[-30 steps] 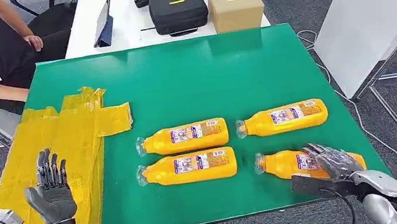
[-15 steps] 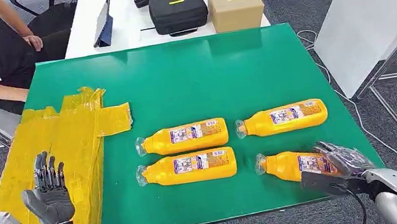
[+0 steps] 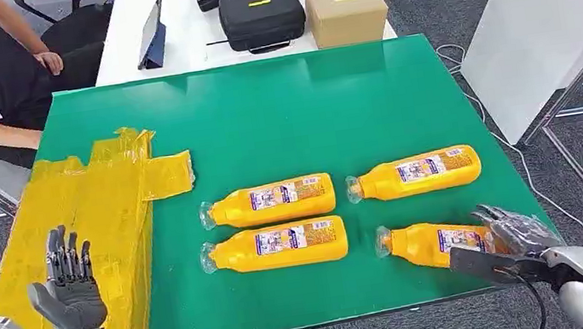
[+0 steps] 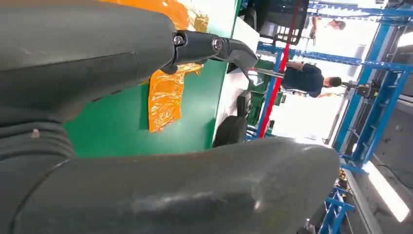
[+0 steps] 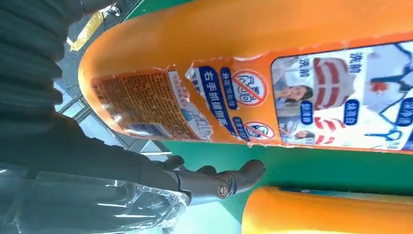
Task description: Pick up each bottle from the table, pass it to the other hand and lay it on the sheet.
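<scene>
Fingers (image 3: 510, 224) of the right hand (image 3: 515, 235) lie over the base end of the nearest bottle (image 3: 430, 243) on the green bench (image 3: 307, 119), though whether they actually clasp it cannot be told; the left hand (image 3: 70, 292) stands upright with fingers spread, holding nothing, above the yellow sheet (image 3: 96, 209); three more bottles (image 3: 275, 246) lie flat beside it.

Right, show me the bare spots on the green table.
The far half of the green table is bare, between the yellow sheet and the right edge. A narrow strip runs between sheet and bottles. Crowded: four bottles near the front right, the right robot hand over the nearest bottle.
</scene>
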Robot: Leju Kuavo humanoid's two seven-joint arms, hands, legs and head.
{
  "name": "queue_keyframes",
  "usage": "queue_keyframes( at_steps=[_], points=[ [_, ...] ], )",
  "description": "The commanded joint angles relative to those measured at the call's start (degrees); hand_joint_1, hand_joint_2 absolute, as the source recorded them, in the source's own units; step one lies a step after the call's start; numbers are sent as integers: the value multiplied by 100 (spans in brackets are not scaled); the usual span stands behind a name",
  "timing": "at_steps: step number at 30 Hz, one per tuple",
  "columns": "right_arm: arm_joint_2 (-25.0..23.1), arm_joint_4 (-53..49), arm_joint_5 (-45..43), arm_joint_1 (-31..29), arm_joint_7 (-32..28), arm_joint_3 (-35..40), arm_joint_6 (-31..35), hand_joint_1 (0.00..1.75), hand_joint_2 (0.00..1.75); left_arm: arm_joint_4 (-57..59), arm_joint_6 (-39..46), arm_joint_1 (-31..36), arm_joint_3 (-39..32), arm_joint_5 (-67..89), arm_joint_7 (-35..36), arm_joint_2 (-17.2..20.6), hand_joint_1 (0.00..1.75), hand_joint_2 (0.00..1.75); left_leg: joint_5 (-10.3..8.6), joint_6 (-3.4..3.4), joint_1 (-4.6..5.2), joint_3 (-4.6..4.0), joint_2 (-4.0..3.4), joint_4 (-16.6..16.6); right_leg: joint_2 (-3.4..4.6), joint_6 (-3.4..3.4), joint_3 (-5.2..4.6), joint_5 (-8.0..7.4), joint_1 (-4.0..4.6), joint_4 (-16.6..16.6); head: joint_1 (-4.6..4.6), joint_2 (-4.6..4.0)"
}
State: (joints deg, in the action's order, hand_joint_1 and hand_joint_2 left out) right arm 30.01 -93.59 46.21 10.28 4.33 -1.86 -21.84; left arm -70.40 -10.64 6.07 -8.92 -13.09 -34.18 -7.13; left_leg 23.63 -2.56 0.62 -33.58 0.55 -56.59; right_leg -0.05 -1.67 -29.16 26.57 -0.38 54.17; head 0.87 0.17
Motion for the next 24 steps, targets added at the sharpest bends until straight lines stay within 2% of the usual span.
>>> queue_keyframes(
  at_steps=[1, 12, 13, 14, 22, 23, 24],
  points=[
    [-24, 397, 25, -23, -66, 29, -74, 0, 175, -34, 32, -37, -164, -27, 41, 48, 0, 0, 7, 15, -6, 17, -4, 5, 1, 5, 19, 3, 5, -11, -2, 0],
    [-175, 423, 196, 280, 157, 79, -67, 0, 175, -88, 77, -55, -266, -50, 112, -84, 0, 0, 9, 20, -10, 25, 1, 7, -5, 6, 31, 6, 9, -17, -2, 0],
    [-202, 434, 224, 297, 197, 83, -60, 16, 175, -50, 74, -42, -276, -43, 122, -88, 0, 0, 5, 14, -8, 17, 1, 7, -4, 4, 21, 2, 7, -14, 0, 0],
    [-217, 443, 229, 307, 208, 78, -69, 131, 175, -22, 70, -27, -286, -35, 129, -97, 0, 0, 8, 20, -8, 24, 2, 7, -6, 5, 29, 6, 7, -15, -2, 0],
    [-217, 443, 229, 307, 208, 78, -69, 131, 175, -22, 70, -27, -286, -35, 129, -97, 0, 0, 8, 21, -11, 28, -2, 7, -3, 6, 30, 5, 9, -18, 0, 0],
    [-217, 443, 229, 307, 208, 78, -69, 157, 175, -22, 70, -27, -286, -35, 129, -97, 0, 0, 7, 20, -10, 27, 0, 7, -5, 6, 30, 5, 9, -17, -2, 0],
    [-242, 493, 229, 298, 213, 61, -84, 166, 175, 47, 58, 4, -287, -19, 132, -112, 0, 0, 7, 20, -10, 28, 3, 8, -8, 6, 31, 5, 8, -18, 0, 0]
  ],
)
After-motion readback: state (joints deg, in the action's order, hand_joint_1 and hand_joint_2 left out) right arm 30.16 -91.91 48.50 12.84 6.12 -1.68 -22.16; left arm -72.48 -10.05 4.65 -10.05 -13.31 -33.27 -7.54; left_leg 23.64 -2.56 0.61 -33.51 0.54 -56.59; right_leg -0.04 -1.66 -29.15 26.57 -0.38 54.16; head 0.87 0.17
